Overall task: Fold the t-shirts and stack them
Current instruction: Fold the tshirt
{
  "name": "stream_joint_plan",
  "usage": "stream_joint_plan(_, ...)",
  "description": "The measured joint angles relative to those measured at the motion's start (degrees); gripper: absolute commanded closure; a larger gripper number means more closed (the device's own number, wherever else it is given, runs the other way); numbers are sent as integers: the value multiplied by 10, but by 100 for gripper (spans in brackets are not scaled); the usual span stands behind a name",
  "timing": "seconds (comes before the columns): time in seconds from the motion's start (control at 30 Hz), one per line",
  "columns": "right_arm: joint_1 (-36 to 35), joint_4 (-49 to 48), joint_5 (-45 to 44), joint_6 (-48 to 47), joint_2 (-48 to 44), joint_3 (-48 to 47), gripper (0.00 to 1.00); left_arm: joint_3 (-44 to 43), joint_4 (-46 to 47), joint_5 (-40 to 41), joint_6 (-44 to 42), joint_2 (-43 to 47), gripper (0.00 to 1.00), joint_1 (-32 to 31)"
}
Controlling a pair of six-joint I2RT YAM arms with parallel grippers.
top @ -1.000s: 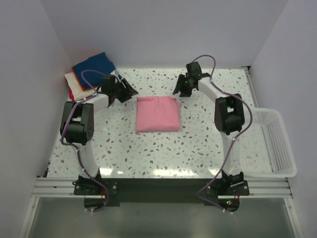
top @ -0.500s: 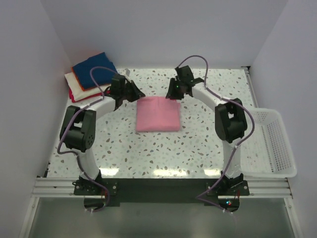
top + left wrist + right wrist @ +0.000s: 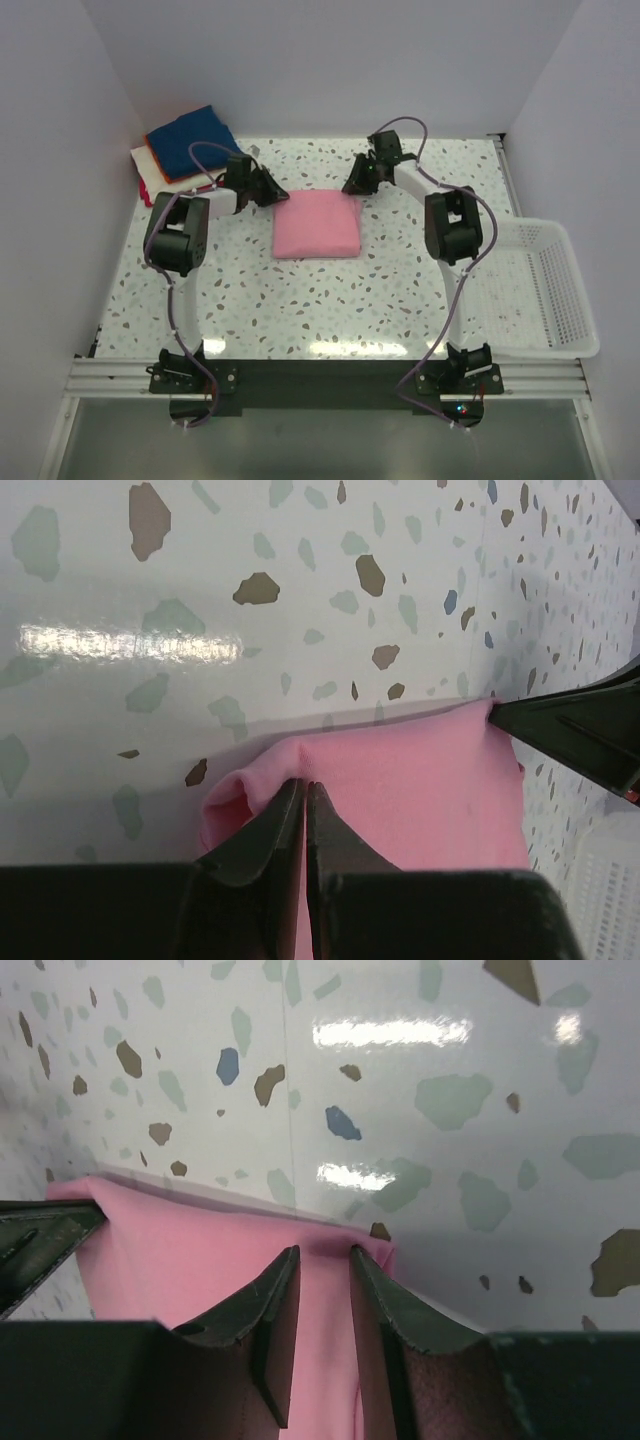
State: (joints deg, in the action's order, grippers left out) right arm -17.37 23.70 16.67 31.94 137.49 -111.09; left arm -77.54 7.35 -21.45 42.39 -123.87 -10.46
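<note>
1. within the last second both arms had reached in; the left pincer had all but shut, pinching the pink shirt at its far left corner, and the right pincer had narrowed onto the far right corner
2. one pink shirt mid-table; three folded tees stacked far left; one basket
3. speckled table showed on every side of the shirt, well apart from both

Both arms come down to the far edge of the pink shirt. The left gripper now pinches its far-left corner; the right gripper narrows onto its far-right corner.
</note>
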Motion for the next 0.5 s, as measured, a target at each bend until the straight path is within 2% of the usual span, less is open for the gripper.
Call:
stream_joint_plan(0.13, 30, -21, 70, 30, 19, -7, 68, -3, 11, -5, 2, -7, 88, 2)
stream_joint_plan(0.23, 44, -31, 110, 50, 29, -11, 68, -3, 15, -9, 3, -7, 79, 2)
stream_joint_plan(0.27, 47, -32, 114, 53, 30, -11, 68, -3, 18, -11, 3, -7, 74, 2)
stream_joint_plan(0.33, 50, -32, 115, 55, 29, -11, 67, -3, 23, -18, 4, -7, 71, 2)
stream_joint_plan(0.5, 55, -29, 100, 51, 6, 10, 64, -8, 24, -38, 0, -4, 57, 6)
